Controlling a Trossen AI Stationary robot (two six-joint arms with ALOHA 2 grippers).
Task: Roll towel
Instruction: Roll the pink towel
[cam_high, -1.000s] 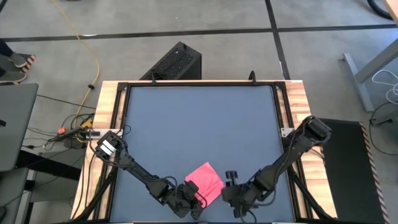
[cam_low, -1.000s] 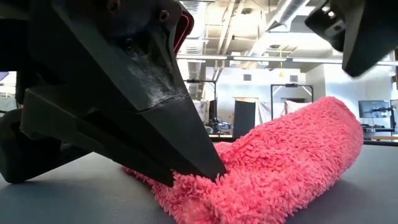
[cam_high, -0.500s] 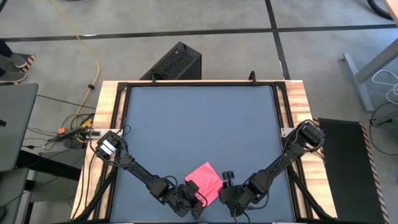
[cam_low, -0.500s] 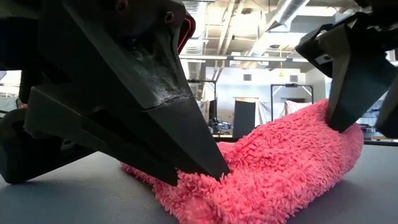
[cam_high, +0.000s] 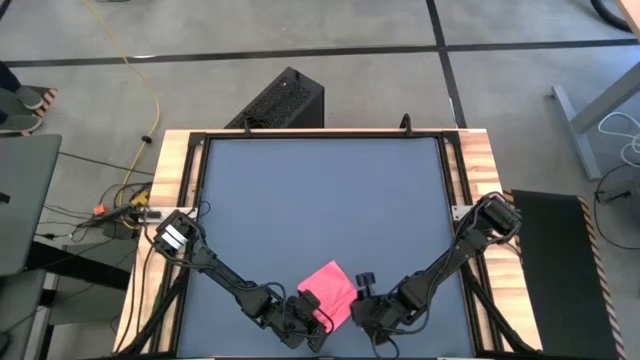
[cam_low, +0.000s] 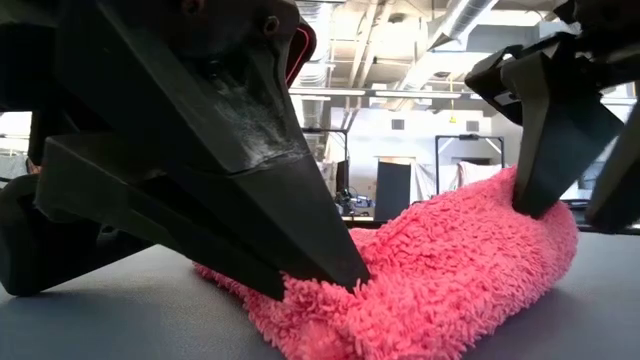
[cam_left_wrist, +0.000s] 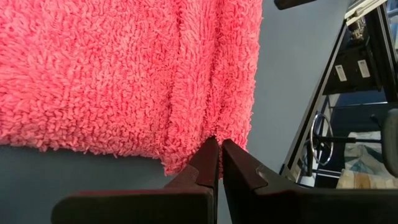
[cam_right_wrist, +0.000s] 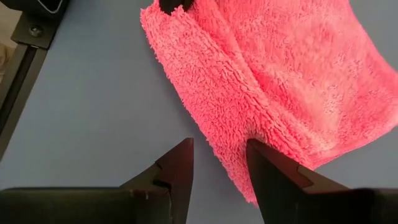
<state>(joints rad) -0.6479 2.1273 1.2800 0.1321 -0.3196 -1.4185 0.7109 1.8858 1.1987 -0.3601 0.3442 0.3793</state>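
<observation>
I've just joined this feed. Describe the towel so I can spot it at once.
Look at the dark grey table mat, near edge, midway between the two arms. The towel lies there, folded, with the shut left pincer on its near corner and the open right pincer beside it. It's the only bright pink, fluffy thing there.

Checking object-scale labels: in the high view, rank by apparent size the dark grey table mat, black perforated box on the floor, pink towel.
Largest to smallest:
1. Dark grey table mat
2. Black perforated box on the floor
3. Bright pink fluffy towel, though the box sits lower, so their real-size gap is unsure.
</observation>
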